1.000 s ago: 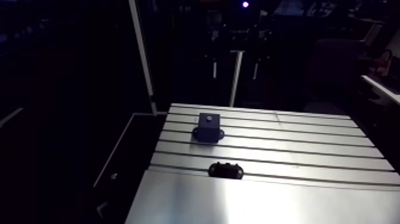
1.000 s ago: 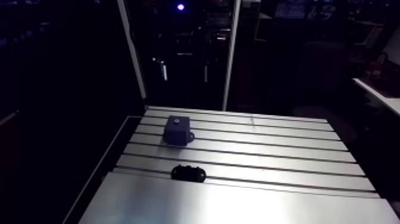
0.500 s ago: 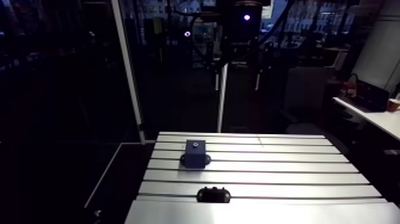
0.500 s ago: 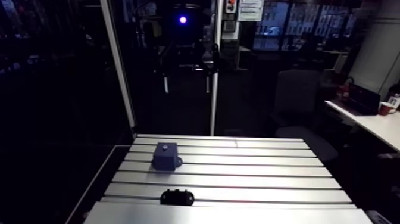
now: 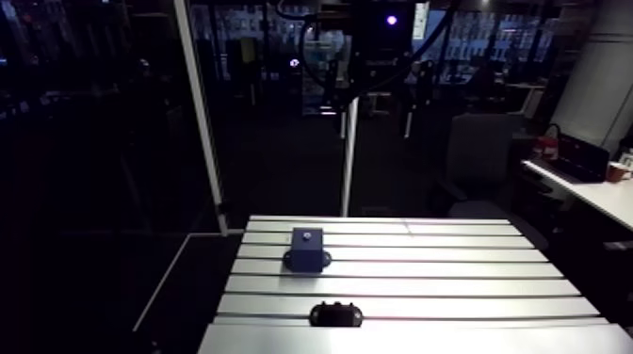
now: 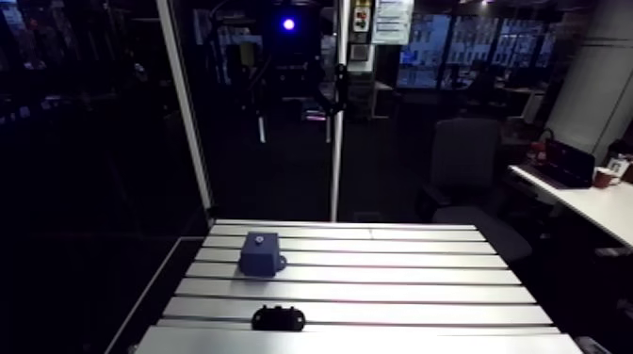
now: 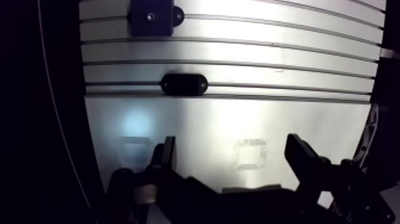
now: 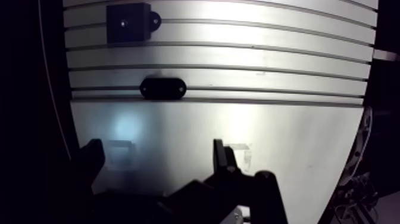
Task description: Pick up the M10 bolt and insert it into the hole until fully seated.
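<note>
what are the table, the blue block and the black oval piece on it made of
The table: bare metal, likely aluminium, satin finish; it throws back broad soft glare. The blue block: probably plastic, matte; even dark colour, no shine. The black oval piece: matte black plastic or rubber; too dark to tell which.

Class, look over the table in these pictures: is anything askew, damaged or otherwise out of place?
Nothing stands out. The blue block sits square to the slots of the table, the black oval piece lies flat nearer the gripper, whose jaws stand open and empty.
</note>
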### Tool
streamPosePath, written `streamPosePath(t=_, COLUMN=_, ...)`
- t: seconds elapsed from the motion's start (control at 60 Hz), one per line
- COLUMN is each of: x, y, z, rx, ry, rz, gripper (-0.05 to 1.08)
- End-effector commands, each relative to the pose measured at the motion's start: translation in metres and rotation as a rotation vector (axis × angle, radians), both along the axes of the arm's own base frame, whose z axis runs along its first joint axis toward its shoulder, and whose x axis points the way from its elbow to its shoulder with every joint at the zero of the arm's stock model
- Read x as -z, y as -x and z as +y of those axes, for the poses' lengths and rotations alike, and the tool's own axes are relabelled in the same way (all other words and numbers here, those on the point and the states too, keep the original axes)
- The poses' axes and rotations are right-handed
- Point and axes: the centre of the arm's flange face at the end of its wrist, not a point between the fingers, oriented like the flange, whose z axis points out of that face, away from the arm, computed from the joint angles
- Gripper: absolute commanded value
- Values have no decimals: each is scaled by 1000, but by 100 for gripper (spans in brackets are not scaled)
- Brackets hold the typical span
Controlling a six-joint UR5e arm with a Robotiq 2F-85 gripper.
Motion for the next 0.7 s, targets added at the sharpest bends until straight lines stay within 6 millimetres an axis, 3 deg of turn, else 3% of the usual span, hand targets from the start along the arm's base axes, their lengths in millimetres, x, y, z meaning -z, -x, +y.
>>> streamPosePath(t=0.017, x=2, y=3, z=0, rx=0, ry=-3, rz=-4, gripper=1)
streamPosePath(t=0.7, x=14, y=5, z=0, rx=7, ry=5, rz=-22, gripper=1)
